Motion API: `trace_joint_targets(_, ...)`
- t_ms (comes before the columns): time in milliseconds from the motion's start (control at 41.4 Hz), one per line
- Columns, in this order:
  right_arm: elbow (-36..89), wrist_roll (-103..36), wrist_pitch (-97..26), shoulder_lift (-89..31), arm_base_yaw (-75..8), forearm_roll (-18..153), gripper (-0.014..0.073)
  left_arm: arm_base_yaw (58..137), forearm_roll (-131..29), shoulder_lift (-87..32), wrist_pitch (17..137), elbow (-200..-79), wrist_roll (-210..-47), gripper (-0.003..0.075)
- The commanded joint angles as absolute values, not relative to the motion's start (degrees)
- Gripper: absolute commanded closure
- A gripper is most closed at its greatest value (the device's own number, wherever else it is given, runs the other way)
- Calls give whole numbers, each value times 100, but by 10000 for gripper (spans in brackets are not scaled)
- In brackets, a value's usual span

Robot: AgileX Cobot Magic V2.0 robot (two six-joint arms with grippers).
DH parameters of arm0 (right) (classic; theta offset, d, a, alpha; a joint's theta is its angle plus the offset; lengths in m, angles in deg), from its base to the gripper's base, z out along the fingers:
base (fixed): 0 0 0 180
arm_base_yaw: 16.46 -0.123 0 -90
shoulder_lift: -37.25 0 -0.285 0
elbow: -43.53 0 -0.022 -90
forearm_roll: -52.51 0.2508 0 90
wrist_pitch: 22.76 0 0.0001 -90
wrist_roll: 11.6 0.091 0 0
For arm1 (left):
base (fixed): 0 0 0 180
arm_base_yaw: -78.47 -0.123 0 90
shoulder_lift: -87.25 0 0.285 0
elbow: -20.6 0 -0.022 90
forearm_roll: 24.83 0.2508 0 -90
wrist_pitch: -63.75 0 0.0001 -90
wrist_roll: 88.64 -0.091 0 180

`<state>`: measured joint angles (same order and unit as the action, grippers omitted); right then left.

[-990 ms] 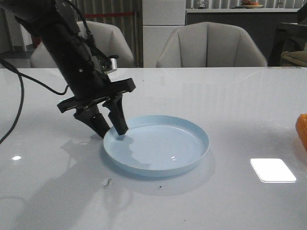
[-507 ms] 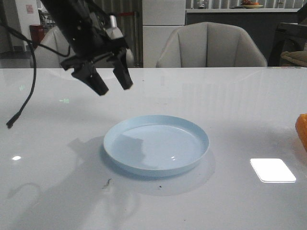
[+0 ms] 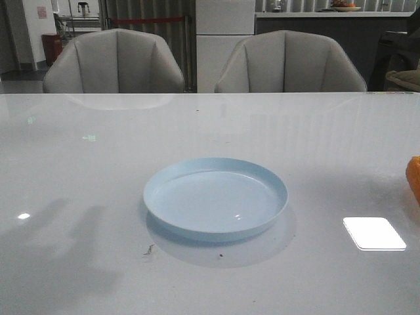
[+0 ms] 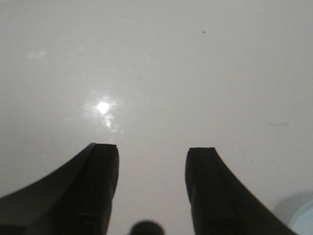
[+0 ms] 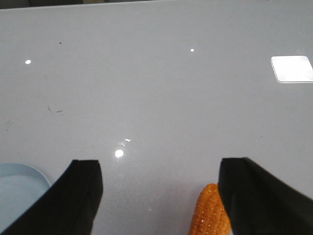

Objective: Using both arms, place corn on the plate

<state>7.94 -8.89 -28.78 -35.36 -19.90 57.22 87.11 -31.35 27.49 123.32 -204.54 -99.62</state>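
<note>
The pale-blue plate (image 3: 215, 199) lies empty in the middle of the white table. The orange corn (image 3: 413, 178) shows only as a sliver at the right edge of the front view. In the right wrist view the corn (image 5: 210, 211) lies on the table between the open fingers, close beside one finger. My right gripper (image 5: 161, 169) is open and holds nothing. A piece of the plate rim (image 5: 22, 171) shows there too. My left gripper (image 4: 152, 152) is open and empty over bare table, with a bit of plate rim (image 4: 304, 221) at the corner. Neither gripper shows in the front view.
Two grey chairs (image 3: 115, 62) (image 3: 289, 62) stand behind the table's far edge. A bright light patch (image 3: 374, 233) reflects on the table to the right of the plate. Small dark specks (image 3: 149, 249) lie in front of the plate.
My left arm rose from the plate's left rim, moved up and left, and has left the front view. The plate stays in place.
</note>
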Motion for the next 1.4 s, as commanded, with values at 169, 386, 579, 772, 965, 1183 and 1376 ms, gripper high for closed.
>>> trace_joint_targets(169, 992, -939, -2462, -3439, -1966, 5684, -1, 8709, -2483, 2005, 11459, -20419, -9514, 339)
trace_joint_targets(386, 992, -939, -2462, -3514, -1960, 5684, -1, 8648, -2306, 1639, 10726, -18986, -9467, 339)
trace_joint_targets(579, 992, -939, -2460, -3631, -1960, 5684, -1, 8477, -2306, 768, 9613, -17064, -9254, 339)
trace_joint_targets(772, 992, -939, -2454, -3786, -1960, 5684, -1, 8319, -2344, -489, 8585, -15215, -8995, 339)
trace_joint_targets(965, 992, -939, -2499, -3930, -1960, 5684, -1, 8319, -2356, -1300, 7962, -13613, -8995, 339)
trace_joint_targets(1183, 1047, -834, -2837, -3943, -1893, 5833, 33, 8319, -2577, -1589, 7537, -12602, -8995, 339)
trace_joint_targets(1376, 1569, -571, -4074, -4245, -1303, 6127, 33, 8319, -2617, -1589, 7520, -12558, -8995, 339)
